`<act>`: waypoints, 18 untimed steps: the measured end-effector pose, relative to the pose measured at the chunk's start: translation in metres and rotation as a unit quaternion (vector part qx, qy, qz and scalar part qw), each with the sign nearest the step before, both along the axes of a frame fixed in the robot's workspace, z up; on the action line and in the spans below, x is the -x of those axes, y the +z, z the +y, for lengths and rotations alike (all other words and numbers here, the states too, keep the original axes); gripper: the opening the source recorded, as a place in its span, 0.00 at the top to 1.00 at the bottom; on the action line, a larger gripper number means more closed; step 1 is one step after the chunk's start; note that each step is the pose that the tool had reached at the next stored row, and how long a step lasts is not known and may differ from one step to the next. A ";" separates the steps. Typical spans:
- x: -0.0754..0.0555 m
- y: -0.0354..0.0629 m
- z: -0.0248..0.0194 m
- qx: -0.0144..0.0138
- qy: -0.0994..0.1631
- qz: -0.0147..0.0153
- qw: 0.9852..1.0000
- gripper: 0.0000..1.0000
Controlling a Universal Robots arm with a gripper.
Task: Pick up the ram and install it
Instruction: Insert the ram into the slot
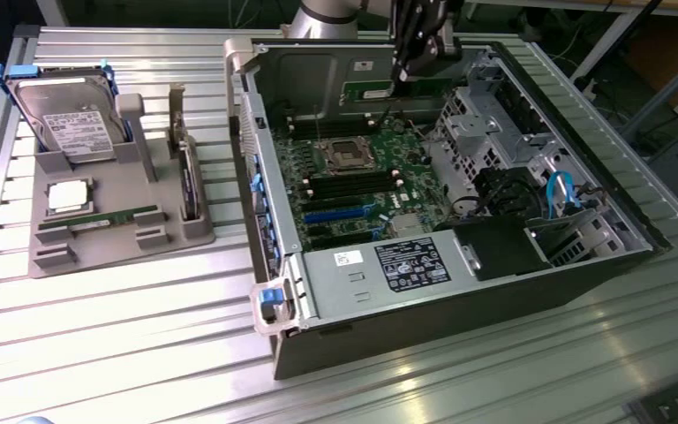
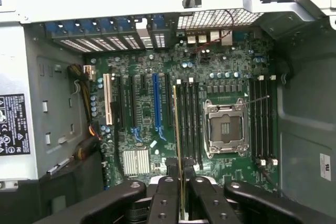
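Note:
My gripper is shut on the ram, a thin stick seen edge-on as a narrow gold-green line running out from between the two black fingers. The stick hangs above the motherboard, over the black memory slots beside the empty CPU socket. In the exterior view the gripper hovers over the far end of the open computer case, above the board. A second green ram stick lies in the grey holder on the exterior view's left.
The grey holder also carries a silver hard drive and a square silver CPU chip. Inside the case are a power supply, drive cages, blue cables and more memory slots.

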State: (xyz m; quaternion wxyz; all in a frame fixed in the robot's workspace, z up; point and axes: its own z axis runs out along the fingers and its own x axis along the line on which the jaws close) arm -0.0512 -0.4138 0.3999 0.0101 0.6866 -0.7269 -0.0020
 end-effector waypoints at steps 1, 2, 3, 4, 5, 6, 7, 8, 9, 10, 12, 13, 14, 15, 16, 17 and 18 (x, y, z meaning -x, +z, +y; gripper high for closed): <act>-0.001 -0.0007 0.0038 0.000 0.000 0.000 1.000 0.86; -0.001 -0.0012 0.0055 0.000 0.000 0.000 1.000 0.86; -0.001 -0.0017 0.0075 0.000 -0.001 0.000 1.000 0.86; -0.001 -0.0022 0.0093 0.000 -0.003 0.000 1.000 0.86; -0.001 -0.0025 0.0097 0.000 -0.006 0.000 1.000 0.86; -0.001 -0.0033 0.0101 0.000 -0.010 0.000 1.000 0.86; -0.001 -0.0054 0.0103 0.000 -0.016 0.000 1.000 0.86; -0.001 -0.0081 0.0106 0.000 -0.020 0.000 1.000 0.86; -0.001 -0.0109 0.0110 0.000 -0.021 0.000 1.000 0.86; -0.001 -0.0129 0.0111 0.000 -0.021 0.000 1.000 0.86; -0.001 -0.0173 0.0112 0.000 -0.022 0.000 1.000 0.86; -0.001 -0.0193 0.0112 0.000 -0.022 0.000 1.000 0.86; -0.001 -0.0212 0.0112 0.000 -0.022 0.000 1.000 0.86; -0.001 -0.0233 0.0113 0.000 -0.022 0.000 1.000 0.86; -0.001 -0.0267 0.0113 0.000 -0.022 0.000 1.000 0.86; -0.001 -0.0306 0.0114 0.000 -0.022 0.000 1.000 0.86; -0.001 -0.0337 0.0115 0.000 -0.022 0.000 1.000 0.86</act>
